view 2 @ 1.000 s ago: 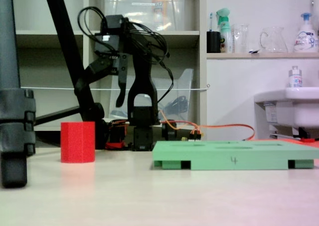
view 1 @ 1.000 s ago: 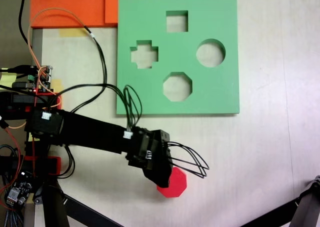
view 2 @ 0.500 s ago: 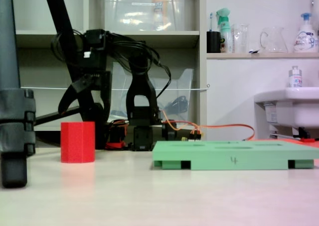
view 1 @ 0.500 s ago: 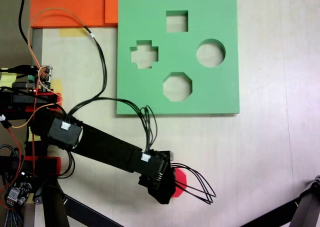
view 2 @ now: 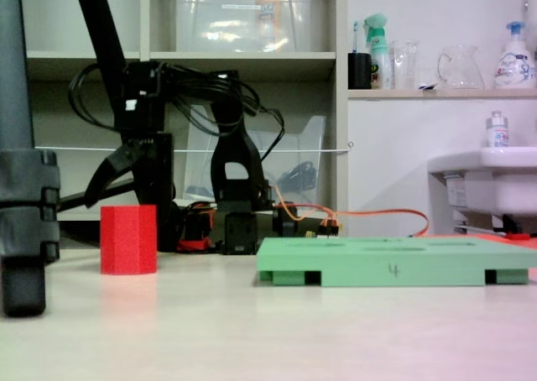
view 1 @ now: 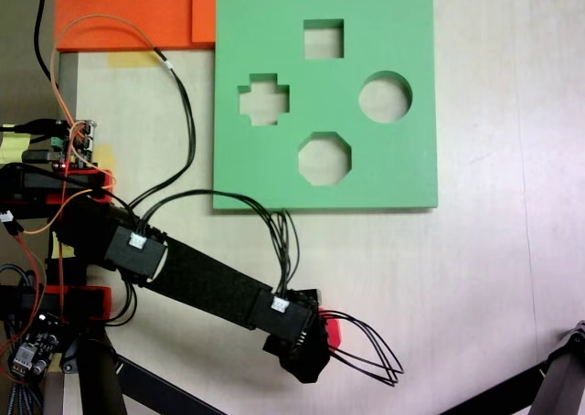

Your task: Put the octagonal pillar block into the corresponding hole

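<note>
One red block (view 2: 128, 239), four cutouts (one octagonal (view 1: 324, 158)), tool (view 2: 126, 167) spread above block.

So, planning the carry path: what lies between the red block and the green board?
Bare tabletop separates the red block and green board in this fixed view.

The arm (view 1: 196, 278) is built of boxy matte black segments, each joint block carrying a small white connector. Thin black cables (view 1: 274, 223) arch in loops from one block to the next, and more fan out past the gripper (view 2: 126, 175), whose curved black fingers (view 2: 105, 171) taper to points. The base (view 1: 55, 182) has red brackets, a small circuit board and orange wires (view 1: 101, 26) running off it.
</note>
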